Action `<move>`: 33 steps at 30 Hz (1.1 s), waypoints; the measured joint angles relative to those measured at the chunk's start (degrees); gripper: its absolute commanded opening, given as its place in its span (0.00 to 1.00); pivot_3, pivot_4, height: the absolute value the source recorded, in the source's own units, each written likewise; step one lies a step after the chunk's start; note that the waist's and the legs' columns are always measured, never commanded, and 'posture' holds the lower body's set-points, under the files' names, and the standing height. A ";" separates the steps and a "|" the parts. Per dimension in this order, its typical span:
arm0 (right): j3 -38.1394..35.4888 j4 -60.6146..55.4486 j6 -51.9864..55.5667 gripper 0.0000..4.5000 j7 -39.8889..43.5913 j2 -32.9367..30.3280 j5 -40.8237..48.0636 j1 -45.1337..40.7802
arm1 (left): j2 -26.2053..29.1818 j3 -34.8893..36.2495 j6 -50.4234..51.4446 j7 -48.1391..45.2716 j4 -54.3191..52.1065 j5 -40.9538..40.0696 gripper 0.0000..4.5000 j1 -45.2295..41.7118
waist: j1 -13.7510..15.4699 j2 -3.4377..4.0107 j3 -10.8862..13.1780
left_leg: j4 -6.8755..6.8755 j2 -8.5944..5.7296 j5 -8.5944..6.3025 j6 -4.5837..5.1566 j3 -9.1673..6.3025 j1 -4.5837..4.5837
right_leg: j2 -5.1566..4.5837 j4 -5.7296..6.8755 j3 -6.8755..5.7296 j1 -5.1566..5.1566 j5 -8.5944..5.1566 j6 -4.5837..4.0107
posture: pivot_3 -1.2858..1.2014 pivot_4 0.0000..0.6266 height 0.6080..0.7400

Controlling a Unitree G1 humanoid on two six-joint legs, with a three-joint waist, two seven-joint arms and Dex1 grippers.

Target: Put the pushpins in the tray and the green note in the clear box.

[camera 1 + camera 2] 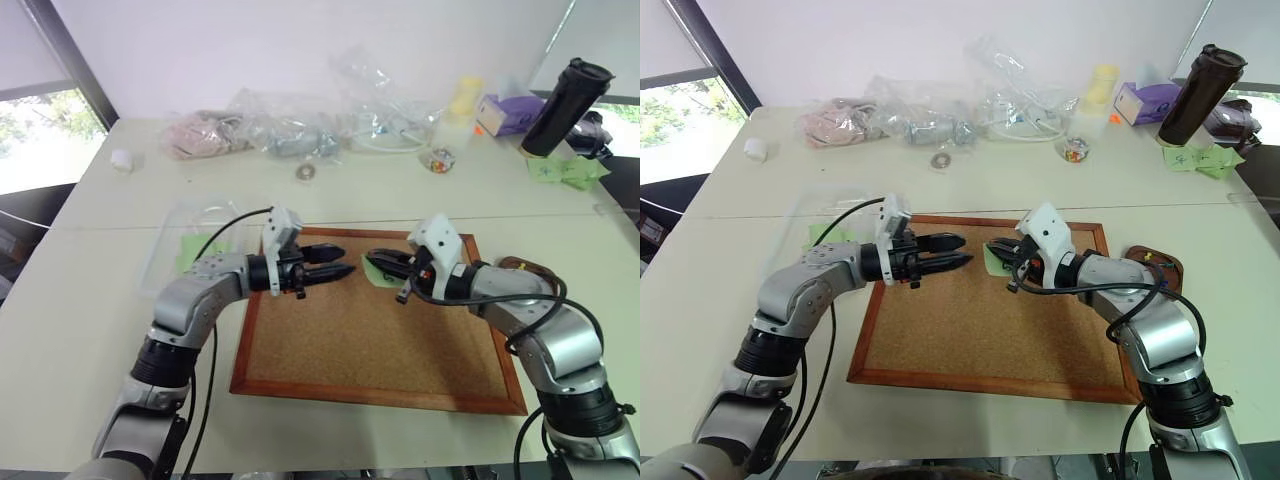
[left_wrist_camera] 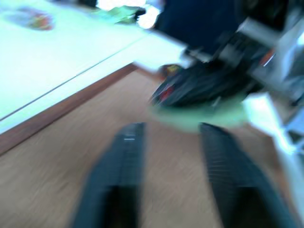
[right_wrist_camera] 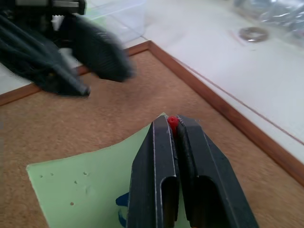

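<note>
Over the corkboard (image 1: 370,350) I have bare room toward its near edge. Just beyond its far-left corner the clear box (image 1: 170,240) blocks me; bags (image 1: 290,125) crowd farther back.

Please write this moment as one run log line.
right end effector: shut on red-headed pushpin, light green paper note | left end effector: open, facing it

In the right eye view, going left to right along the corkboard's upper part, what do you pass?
clear box → left gripper, open → green note → right gripper, shut on a pushpin → tray
</note>
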 measured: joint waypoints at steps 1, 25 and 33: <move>0.27 0.00 -0.04 0.00 -0.19 0.00 -0.17 -0.06 | -0.22 -0.34 0.67 -0.02 0.15 -0.26 0.76 0.20 | -0.17 -0.01 0.01 | 0.01 0.00 0.00 -0.01 0.00 -0.09 | 0.00 0.04 0.00 -0.12 0.00 0.00 | 0.52 0.24 1.00; 3.27 0.00 -2.10 0.00 0.09 -0.11 -2.17 -3.61 | -4.60 5.23 12.04 9.05 -0.44 -7.75 0.76 -0.31 | 0.10 -0.04 0.03 | 0.15 -0.01 0.10 -0.16 0.01 -0.12 | 0.00 0.44 0.01 -0.26 0.00 -0.01 | 0.52 0.24 1.00; 3.14 0.00 -1.73 0.00 0.44 -0.11 -1.25 -4.35 | -3.35 5.84 11.90 9.33 -1.95 -8.17 0.76 1.49 | 0.20 -0.04 0.03 | 0.16 -0.01 0.10 -0.17 0.02 -0.13 | 0.00 0.44 0.01 -0.26 0.00 -0.01 | 0.52 0.24 1.00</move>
